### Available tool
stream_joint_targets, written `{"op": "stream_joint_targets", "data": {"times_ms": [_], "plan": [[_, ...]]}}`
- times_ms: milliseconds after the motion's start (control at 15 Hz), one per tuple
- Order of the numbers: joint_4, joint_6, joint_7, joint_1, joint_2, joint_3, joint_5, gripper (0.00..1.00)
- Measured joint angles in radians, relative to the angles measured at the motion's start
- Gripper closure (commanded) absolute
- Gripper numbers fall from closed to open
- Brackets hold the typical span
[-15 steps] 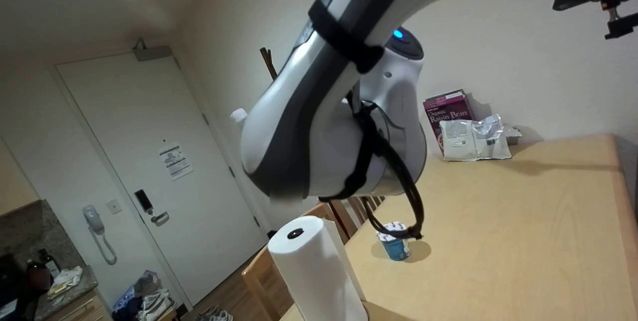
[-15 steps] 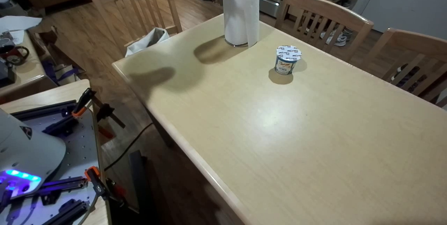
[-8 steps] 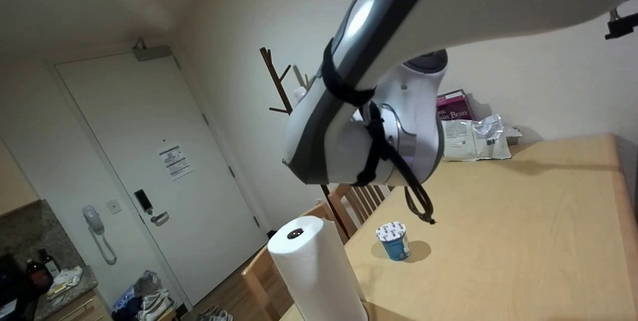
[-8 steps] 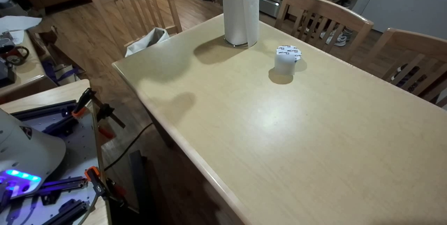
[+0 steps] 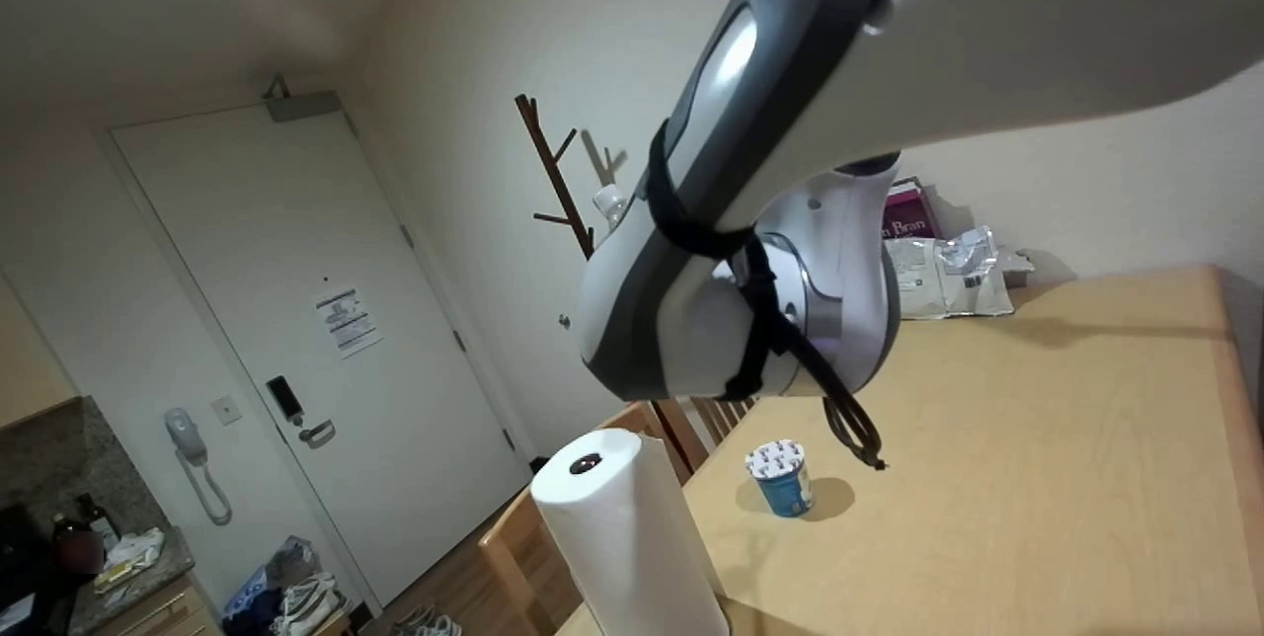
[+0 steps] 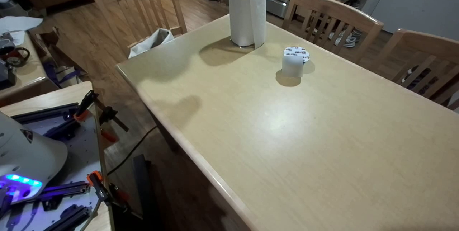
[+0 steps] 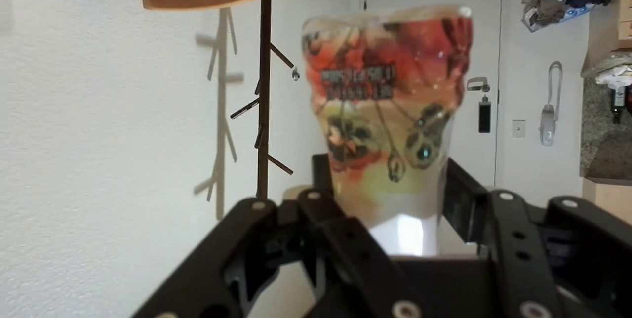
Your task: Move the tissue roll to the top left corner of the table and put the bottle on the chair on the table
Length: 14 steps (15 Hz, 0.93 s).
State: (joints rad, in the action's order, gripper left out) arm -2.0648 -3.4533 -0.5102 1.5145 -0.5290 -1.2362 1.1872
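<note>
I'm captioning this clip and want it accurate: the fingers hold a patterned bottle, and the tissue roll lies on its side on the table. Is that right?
Not quite: the tissue roll isn't lying on its side; it stands upright on the table, as both exterior views show. The rest is right: the fingers hold a patterned bottle.

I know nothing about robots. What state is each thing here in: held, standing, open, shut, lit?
Tool: shut on the bottle
Bottle: held in the air, white cap upward
Paper towel roll: standing upright on the table, loose sheet edge hanging down
Small blue cup: upright on the table, lid on
Door: shut
Wall handset: hanging on the wall
Robot's base lights: glowing blue
</note>
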Motion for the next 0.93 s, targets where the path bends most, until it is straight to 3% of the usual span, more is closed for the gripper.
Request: {"op": "stream_joint_targets", "data": {"times_ms": [267, 333, 467, 533, 733, 933], "plan": [[-0.045, 0.000, 0.004, -0.037, -0.094, -0.002, 0.048, 0.71], [-0.056, 0.000, 0.015, -0.052, -0.116, 0.002, 0.049, 0.46], [-0.060, 0.000, 0.019, -0.060, -0.133, 0.006, 0.049, 0.46], [-0.058, 0.000, 0.019, -0.058, -0.133, 0.006, 0.049, 0.71], [-0.049, -0.001, 0.019, -0.050, -0.149, -0.005, 0.035, 0.71], [-0.026, -0.001, 0.037, -0.001, -0.209, -0.040, 0.003, 0.71]]}}
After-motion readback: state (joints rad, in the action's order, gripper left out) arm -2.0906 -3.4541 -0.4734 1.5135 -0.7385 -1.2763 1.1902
